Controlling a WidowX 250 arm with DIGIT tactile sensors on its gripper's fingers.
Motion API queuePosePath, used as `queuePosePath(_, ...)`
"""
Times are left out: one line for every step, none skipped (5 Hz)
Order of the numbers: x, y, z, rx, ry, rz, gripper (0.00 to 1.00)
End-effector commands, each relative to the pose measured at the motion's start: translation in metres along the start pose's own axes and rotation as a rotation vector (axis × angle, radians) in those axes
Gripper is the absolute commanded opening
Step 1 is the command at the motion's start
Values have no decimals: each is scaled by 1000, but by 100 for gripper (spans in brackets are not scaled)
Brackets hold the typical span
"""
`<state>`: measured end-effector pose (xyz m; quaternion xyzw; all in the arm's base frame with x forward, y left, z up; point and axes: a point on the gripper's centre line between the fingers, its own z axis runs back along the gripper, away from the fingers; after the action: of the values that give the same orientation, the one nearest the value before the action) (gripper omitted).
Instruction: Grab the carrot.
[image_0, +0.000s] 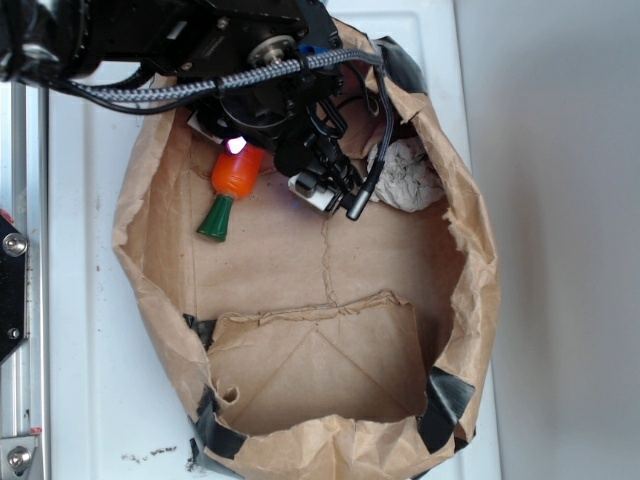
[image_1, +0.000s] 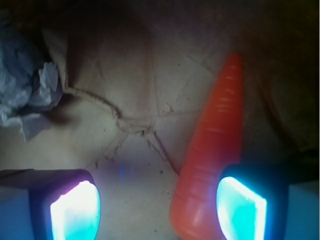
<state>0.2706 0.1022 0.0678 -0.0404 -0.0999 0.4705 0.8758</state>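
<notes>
The carrot (image_0: 233, 183) lies on the floor of the brown paper bag (image_0: 150, 300), near its upper left wall, green stem (image_0: 216, 220) pointing away from the arm. The gripper (image_1: 157, 207) is spread wide and holds nothing; its right-hand pad (image_1: 240, 209) sits against the carrot's thick end. A crumpled white paper ball (image_0: 410, 175) lies apart.

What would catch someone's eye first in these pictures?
The glossy orange carrot stands out, lying in the brown paper bag near its far left side, green stem toward the camera. The gripper hangs over it, jaws open, one glowing pad beside the carrot's thick end. A crumpled white paper ball sits to the right.
</notes>
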Motion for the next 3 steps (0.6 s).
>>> queuePosePath(2,19,-13,36,-42,15,100)
queuePosePath(-10,21,-24,51,-68,-18,100)
queuePosePath(-12,23,-29,54,-93,-30,100)
